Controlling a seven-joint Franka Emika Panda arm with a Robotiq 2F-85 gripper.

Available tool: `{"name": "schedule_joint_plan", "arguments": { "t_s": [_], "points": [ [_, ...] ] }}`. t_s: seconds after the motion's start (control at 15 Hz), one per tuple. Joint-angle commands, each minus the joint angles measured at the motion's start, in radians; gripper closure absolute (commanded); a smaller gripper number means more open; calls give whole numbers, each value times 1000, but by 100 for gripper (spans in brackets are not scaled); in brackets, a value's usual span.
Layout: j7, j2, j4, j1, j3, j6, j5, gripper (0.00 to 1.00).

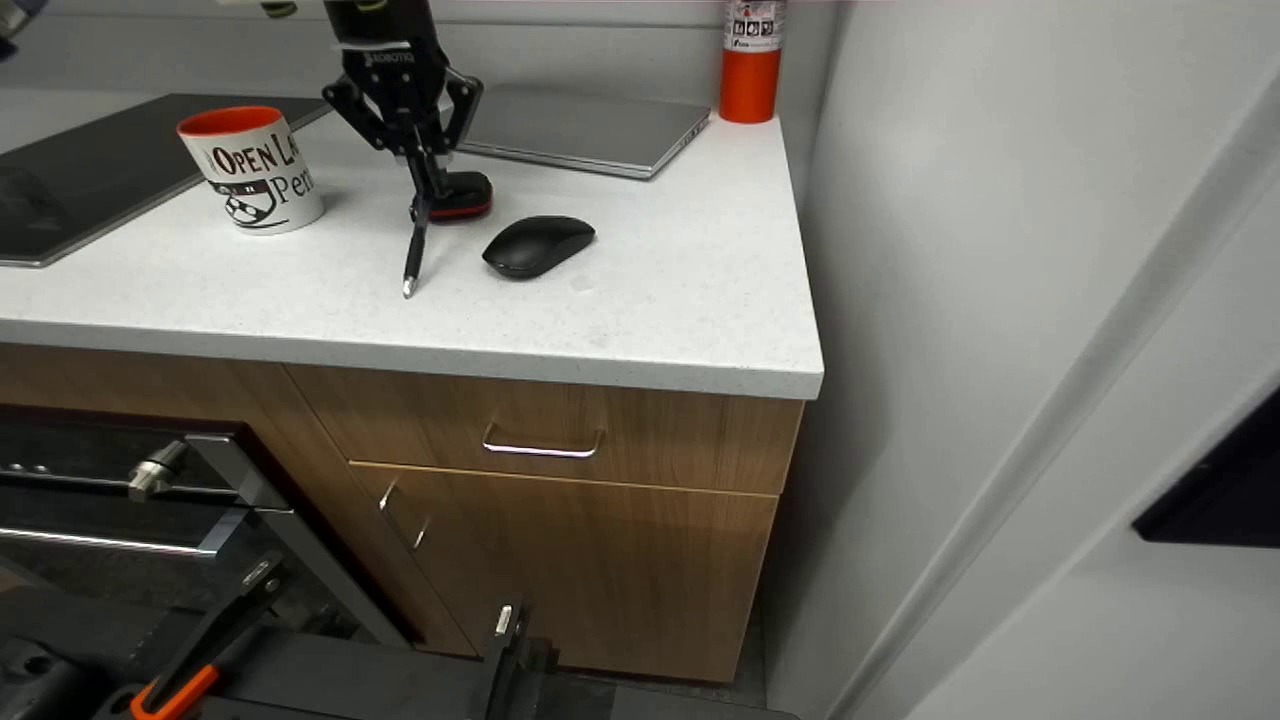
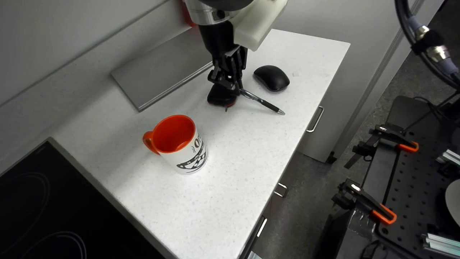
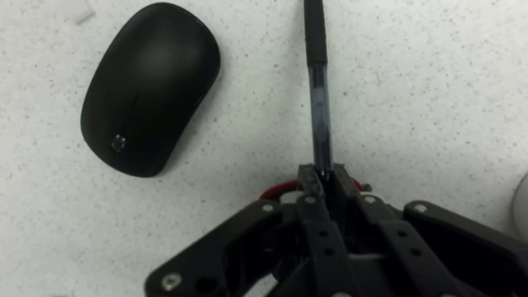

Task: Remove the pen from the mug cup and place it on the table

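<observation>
The pen (image 1: pixel 416 250) is thin, with a black grip, a clear barrel and a silver tip. My gripper (image 3: pixel 326 173) is shut on the pen's rear end; the pen (image 3: pixel 320 103) points away from the fingers in the wrist view. In an exterior view the pen (image 2: pixel 266 103) slants down toward the table's front edge; I cannot tell whether its tip touches. The white mug cup (image 2: pixel 183 153) stands upright on the white table (image 2: pixel 230 194); its orange inside is visible and nothing sticks out. The mug cup (image 1: pixel 260 180) stands apart from my gripper (image 1: pixel 428 185).
A black mouse (image 1: pixel 538 246) lies beside the pen. A black-and-red object (image 1: pixel 468 196) lies on the table right behind my fingertips. A grey laptop (image 1: pixel 590 125) lies at the back, near a red bottle (image 1: pixel 750 85). A black cooktop (image 2: pixel 46 208) adjoins the table.
</observation>
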Motion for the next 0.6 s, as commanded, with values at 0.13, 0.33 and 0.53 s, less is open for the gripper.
{"name": "schedule_joint_plan", "arguments": {
  "t_s": [0.13,0.33,0.53],
  "points": [
    [20,48,45,-8,-10,-55,38,97],
    [78,37,41,-16,-26,-29,49,63],
    [77,14,34,-30,-34,-16,86,48]
  ]
}}
